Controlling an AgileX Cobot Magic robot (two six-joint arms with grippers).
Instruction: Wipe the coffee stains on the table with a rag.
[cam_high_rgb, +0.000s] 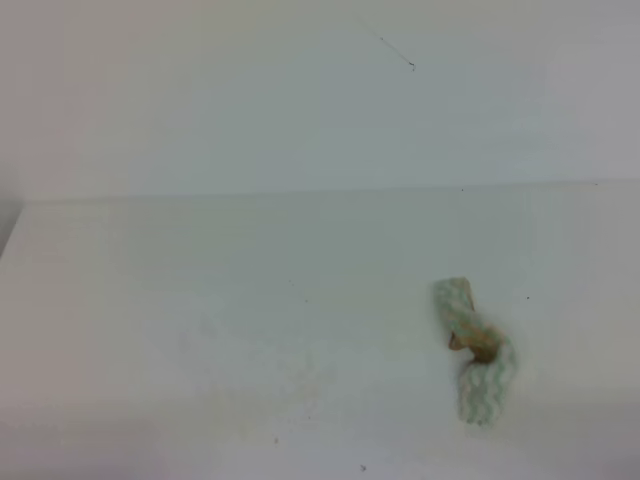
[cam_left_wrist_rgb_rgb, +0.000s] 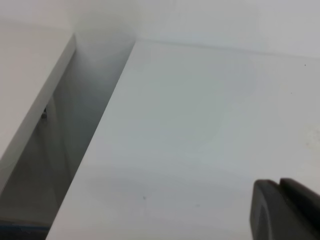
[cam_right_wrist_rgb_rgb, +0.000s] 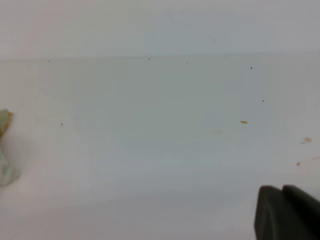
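A crumpled green-and-white rag (cam_high_rgb: 474, 350) with a brown patch in its middle lies on the white table (cam_high_rgb: 250, 290), right of centre near the front. It also shows at the left edge of the right wrist view (cam_right_wrist_rgb_rgb: 4, 150). No orange-brown puddle of coffee stains is in view. A few tiny orange flecks (cam_right_wrist_rgb_rgb: 243, 121) lie on the table in the right wrist view. Neither gripper shows in the exterior high view. Only a dark finger part of the left gripper (cam_left_wrist_rgb_rgb: 286, 210) and of the right gripper (cam_right_wrist_rgb_rgb: 287, 212) shows in each wrist view. Both hold nothing that I can see.
The white wall (cam_high_rgb: 300, 100) rises behind the table. In the left wrist view the table's left edge (cam_left_wrist_rgb_rgb: 95, 145) drops into a shadowed gap beside a white panel (cam_left_wrist_rgb_rgb: 30, 95). Tiny dark specks dot the table.
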